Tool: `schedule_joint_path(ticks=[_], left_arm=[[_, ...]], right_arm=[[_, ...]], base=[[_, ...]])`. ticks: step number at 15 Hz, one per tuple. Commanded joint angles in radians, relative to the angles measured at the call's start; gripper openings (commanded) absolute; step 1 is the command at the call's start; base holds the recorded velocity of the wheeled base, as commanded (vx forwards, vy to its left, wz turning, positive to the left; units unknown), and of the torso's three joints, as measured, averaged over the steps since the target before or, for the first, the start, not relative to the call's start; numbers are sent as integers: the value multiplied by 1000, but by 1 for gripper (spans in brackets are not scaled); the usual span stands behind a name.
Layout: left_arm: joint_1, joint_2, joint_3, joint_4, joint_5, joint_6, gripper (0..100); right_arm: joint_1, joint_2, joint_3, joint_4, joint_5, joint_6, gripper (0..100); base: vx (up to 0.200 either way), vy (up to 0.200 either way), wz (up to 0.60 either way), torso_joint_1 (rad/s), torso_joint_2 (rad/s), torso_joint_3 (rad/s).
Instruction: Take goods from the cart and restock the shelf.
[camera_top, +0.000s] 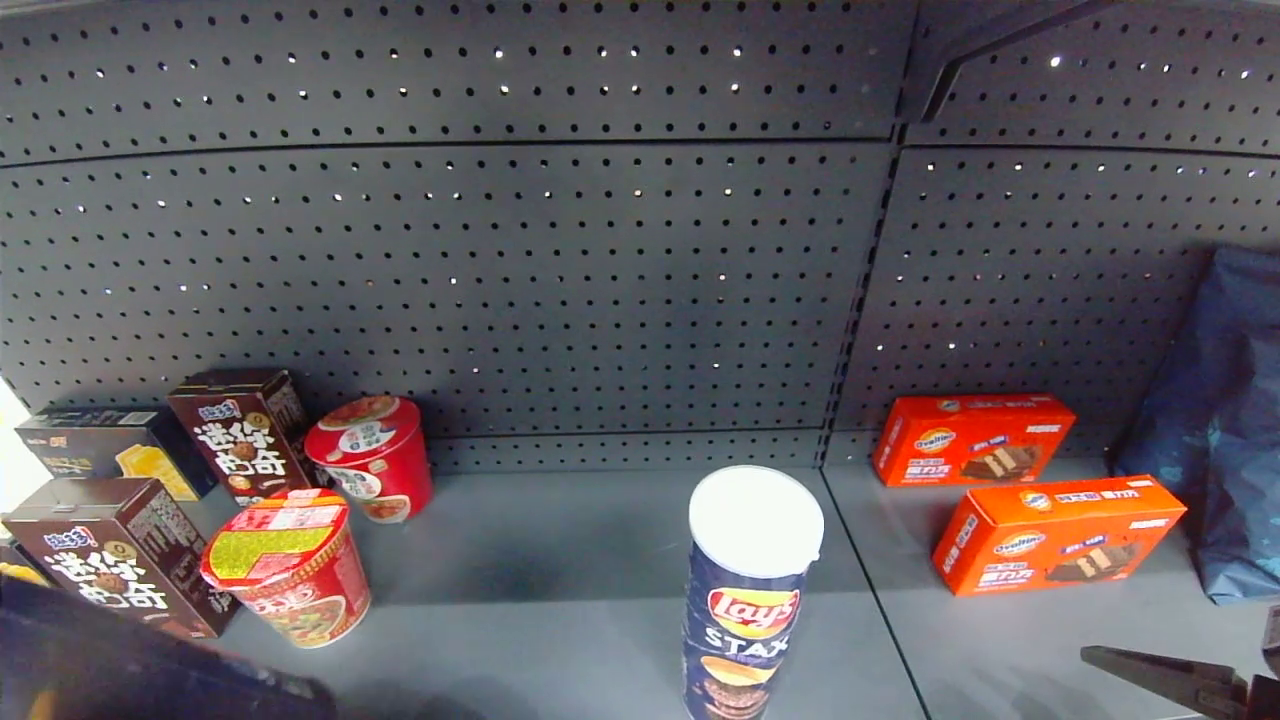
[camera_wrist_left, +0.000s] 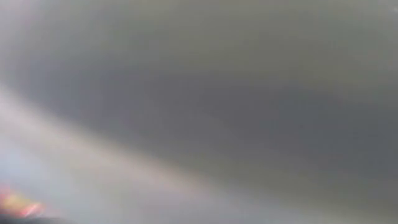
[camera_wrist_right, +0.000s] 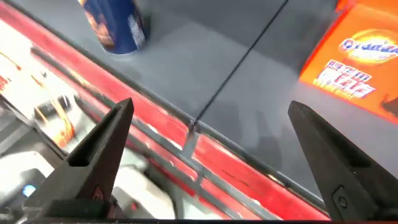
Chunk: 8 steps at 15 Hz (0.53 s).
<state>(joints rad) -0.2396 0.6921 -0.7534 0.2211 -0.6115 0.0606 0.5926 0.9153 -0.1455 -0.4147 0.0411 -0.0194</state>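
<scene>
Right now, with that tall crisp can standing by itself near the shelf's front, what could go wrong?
The crisp can is tall, narrow and near the front edge; a nudge from the open right gripper, hanging just outside the shelf's red edge strip, might topple it off. That gripper is also close to the nearer orange box and could push it askew going in.
</scene>
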Motion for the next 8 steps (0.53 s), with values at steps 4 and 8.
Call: schedule_joint_path(ticks=[4, 8], left_arm=[[-126, 386, 6, -178, -36, -1, 0], [-93, 615, 14, -387, -83, 51, 0]], right_arm=[[-2, -82, 11, 7, 0, 19, 100], [0, -107, 27, 7, 2, 41, 100]], base=[[0, 0, 0, 0, 0, 0], [0, 0, 0, 0, 0, 0]])
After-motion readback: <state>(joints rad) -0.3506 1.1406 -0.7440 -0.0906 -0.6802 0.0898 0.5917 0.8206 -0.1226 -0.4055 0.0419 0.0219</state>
